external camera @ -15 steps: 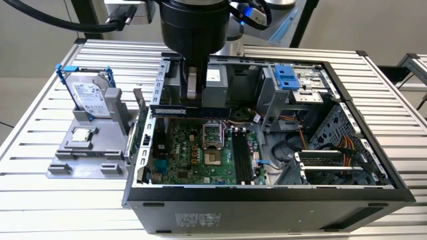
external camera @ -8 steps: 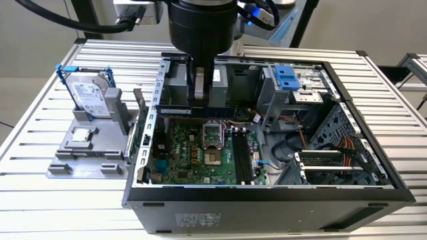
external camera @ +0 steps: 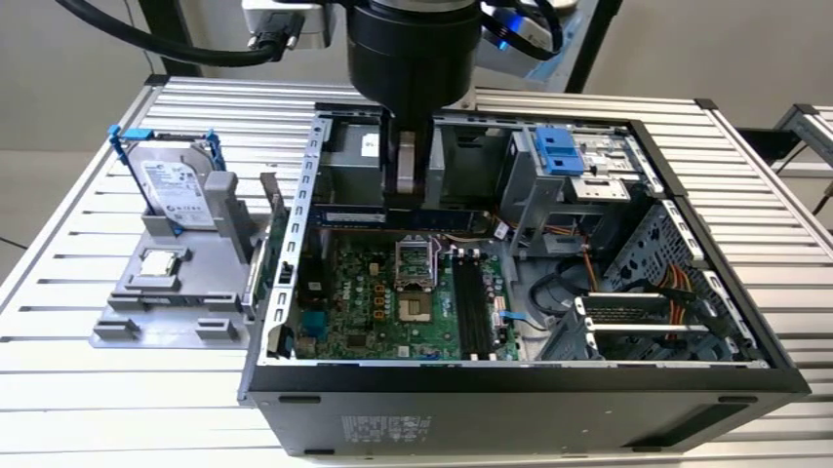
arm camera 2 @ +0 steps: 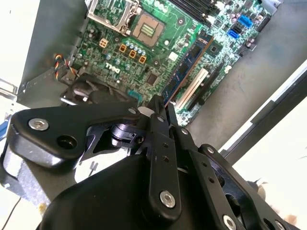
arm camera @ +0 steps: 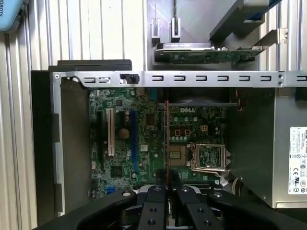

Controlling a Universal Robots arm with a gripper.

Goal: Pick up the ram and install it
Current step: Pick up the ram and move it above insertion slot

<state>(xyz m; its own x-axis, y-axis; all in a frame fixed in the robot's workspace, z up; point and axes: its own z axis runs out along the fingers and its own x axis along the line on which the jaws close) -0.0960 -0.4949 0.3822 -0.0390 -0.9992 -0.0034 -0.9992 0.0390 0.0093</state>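
While the gripper stood clamped on the ram inside the open computer case, the items ran left to right as follows.

Hard drive: upright in a grey fixture on the table, left of the case, well apart from the gripper.

Ram: pinched at about its middle between closed fingers, over the far part of the motherboard. Contact with the board had not been made.

Ram, long axis: left to right in the exterior view. In both wrist views it ran straight out from the fingertips.

Relation to gripper: directly beneath the fingertips.

Arm: upright over the far side of the case, wrist vertical, fingers pointing down.

Black slots: right of the ram and nearer, running near to far, so judged crosswise to the ram.

Light-blue latch: far right, on the drive bay, apart from the ram.
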